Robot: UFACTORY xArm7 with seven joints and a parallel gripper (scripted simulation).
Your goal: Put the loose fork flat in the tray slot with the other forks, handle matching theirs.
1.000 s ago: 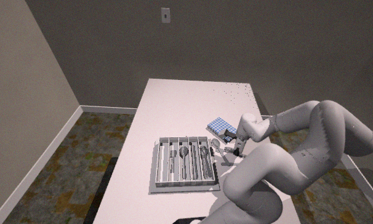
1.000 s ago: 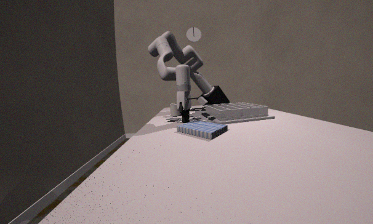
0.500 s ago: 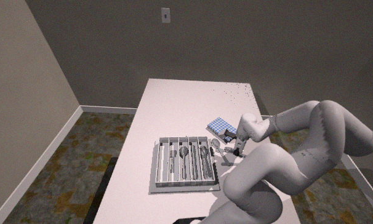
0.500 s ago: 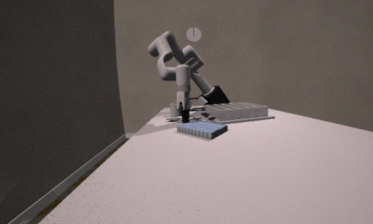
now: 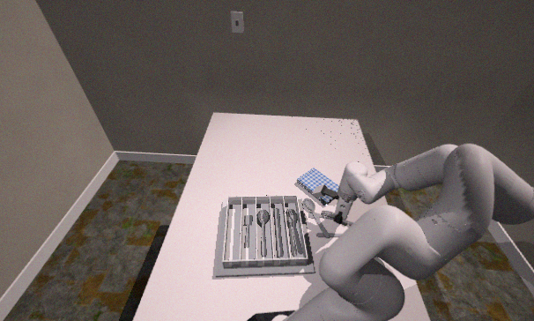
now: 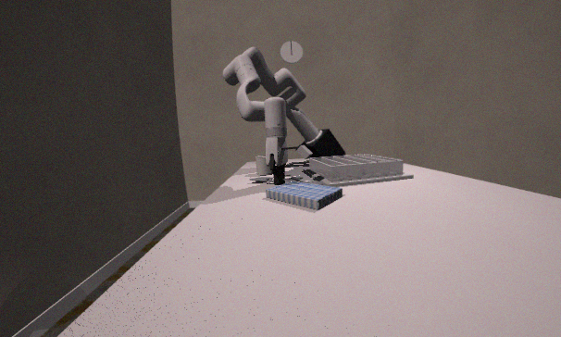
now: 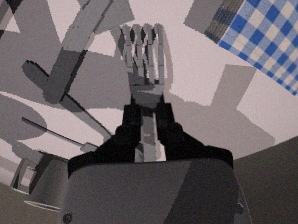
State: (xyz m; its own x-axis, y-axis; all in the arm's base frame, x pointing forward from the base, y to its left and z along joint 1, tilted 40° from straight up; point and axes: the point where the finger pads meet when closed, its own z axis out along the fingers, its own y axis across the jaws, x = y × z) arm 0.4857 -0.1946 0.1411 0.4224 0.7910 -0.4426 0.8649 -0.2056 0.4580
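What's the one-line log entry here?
phase: grasp | gripper: shut on fork | fork: beside tray, not in slot

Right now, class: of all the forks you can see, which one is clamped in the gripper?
The loose fork outside the tray, pinched by its handle in the gripper; the other forks lie in their slot.

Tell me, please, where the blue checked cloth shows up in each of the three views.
Top: the blue checked cloth lies right of centre, beyond the tray, by the wrist.
Exterior: mid-frame, in front of the gripper.
Wrist: upper right corner.
Shared landmark: the fork held in the gripper, beside the cloth.
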